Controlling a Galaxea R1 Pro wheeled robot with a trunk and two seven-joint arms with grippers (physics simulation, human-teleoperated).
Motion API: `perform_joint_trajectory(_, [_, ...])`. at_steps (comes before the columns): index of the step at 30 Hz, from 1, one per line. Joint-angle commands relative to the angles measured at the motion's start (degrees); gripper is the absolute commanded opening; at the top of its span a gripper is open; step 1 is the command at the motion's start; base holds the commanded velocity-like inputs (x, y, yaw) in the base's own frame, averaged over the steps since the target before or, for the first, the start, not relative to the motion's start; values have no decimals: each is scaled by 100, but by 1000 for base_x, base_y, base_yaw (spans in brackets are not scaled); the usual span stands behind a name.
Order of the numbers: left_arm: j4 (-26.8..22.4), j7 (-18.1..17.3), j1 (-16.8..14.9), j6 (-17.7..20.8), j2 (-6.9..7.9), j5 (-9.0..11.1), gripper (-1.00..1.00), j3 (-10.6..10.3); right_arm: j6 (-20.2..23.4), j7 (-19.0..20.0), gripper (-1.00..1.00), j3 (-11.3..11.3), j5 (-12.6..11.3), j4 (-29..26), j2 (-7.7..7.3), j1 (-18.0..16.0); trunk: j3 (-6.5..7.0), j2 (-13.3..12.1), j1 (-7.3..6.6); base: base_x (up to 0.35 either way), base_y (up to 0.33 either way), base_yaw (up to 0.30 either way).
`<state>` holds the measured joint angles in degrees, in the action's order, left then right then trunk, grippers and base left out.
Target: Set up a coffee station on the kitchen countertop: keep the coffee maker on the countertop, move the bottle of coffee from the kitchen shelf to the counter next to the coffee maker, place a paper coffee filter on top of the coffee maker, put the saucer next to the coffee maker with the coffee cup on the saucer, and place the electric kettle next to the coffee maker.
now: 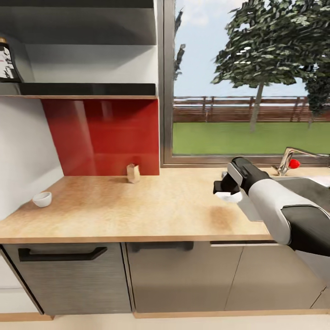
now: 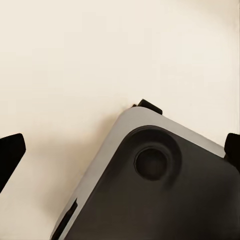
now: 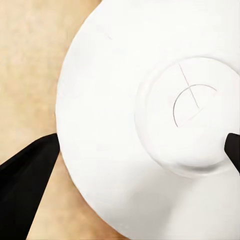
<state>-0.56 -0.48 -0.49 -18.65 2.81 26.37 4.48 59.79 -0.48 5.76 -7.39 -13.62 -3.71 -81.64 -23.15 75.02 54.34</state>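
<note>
The right gripper (image 1: 225,188) hung over the wooden counter (image 1: 151,206) near the sink end, holding the white saucer (image 3: 145,130), whose rim showed just beneath it in the head view. Seen from the right wrist, the saucer was up off the counter, its round well off-centre between the two dark fingertips (image 3: 30,170), which stood wide apart on either side of the held plate. The saucer being round, no long axis dictated the approach; one finger sat at the rim, with the jaws already grasping the saucer. The right arm was plainly the nearer one. The left gripper (image 2: 120,150) pointed at a pale floor, fingers spread and empty. The white cup (image 1: 42,199) sat well apart, at the counter's far left.
</note>
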Motion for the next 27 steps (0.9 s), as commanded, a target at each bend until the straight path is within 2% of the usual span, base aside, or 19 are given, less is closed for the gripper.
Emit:
perform_joint_trajectory(1, [4, -5, -3, -17, 0, -27, 100, 44, 21, -5, -100, 45, 8, -7, -7, -1, -6, 3, 0, 0, -326, 0])
perform_joint_trajectory(8, [4, -5, -3, -24, 0, -34, 100, 38, 21, -9, -100, 47, 85, 130, -27, -1, -6, 3, 0, 0, -326, 0])
perform_joint_trajectory(13, [4, -5, -3, -21, 0, -58, 100, 36, 21, 5, -100, 48, 88, 191, -112, -1, -6, 3, 0, 0, -326, 0])
perform_joint_trajectory(27, [4, -5, -3, 10, 9, -37, 100, 32, 21, -5, -100, 43, 52, 202, -160, -1, -6, 3, 0, 0, -326, 0])
